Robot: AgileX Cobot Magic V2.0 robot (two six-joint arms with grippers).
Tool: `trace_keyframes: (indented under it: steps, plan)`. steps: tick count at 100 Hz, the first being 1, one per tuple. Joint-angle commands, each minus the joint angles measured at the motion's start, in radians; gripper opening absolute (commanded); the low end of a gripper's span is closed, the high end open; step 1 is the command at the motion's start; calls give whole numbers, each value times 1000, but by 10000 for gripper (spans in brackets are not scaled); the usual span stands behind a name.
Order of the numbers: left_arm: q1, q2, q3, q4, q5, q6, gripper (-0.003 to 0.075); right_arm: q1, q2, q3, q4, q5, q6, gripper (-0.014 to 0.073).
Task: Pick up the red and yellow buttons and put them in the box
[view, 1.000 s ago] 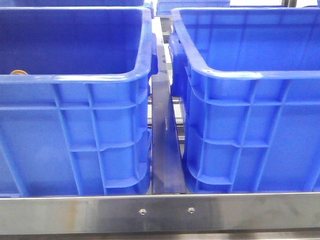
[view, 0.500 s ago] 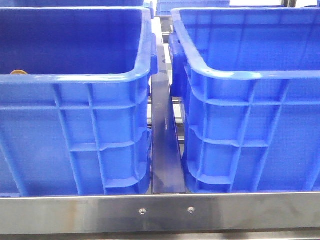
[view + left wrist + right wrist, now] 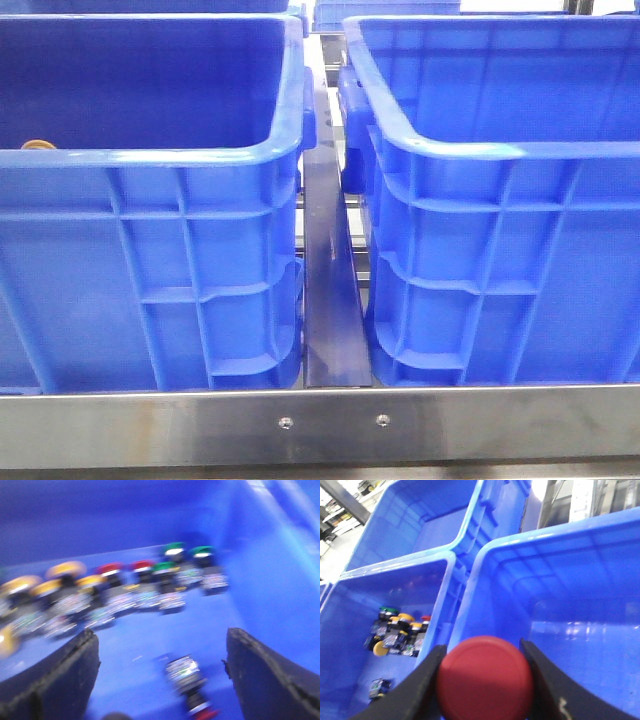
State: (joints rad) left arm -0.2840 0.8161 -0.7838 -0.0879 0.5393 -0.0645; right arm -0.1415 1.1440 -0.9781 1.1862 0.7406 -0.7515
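In the right wrist view my right gripper [image 3: 481,649] is shut on the red button [image 3: 485,677], whose domed cap fills the gap between the fingers. It hangs over the near rim of an empty blue box [image 3: 555,545]. My left gripper [image 3: 161,650] is open, above the other crate [image 3: 150,510]. A red-capped button [image 3: 192,687] lies on its side below the fingers, untouched; this view is blurred. Beyond stands a row of yellow buttons [image 3: 65,570], red buttons [image 3: 110,570] and green ones. No gripper shows in the front view.
The front view shows both crates side by side, the left crate [image 3: 150,160] and the right one [image 3: 500,150], with a dark gap and a steel rail [image 3: 330,425] in front. An orange cap [image 3: 35,145] peeks over the left crate's rim. A third crate [image 3: 420,515] stands behind.
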Motion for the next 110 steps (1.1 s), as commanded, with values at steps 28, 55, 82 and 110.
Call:
trace_keyframes:
  steps: [28, 55, 82, 110]
  plan:
    - [79, -361, 165, -9, -78, -11, 419, -7, -9, -36, 9, -118, -15, 151]
    - [79, -461, 183, -9, -78, -11, -18, 6, 121, -45, 16, -247, -91, 151]
    - [79, -461, 183, -9, -78, -11, -19, 135, 330, -104, 18, -563, -293, 151]
    - [79, -461, 183, -9, -76, -11, -19, 226, 520, -164, 19, -764, -360, 151]
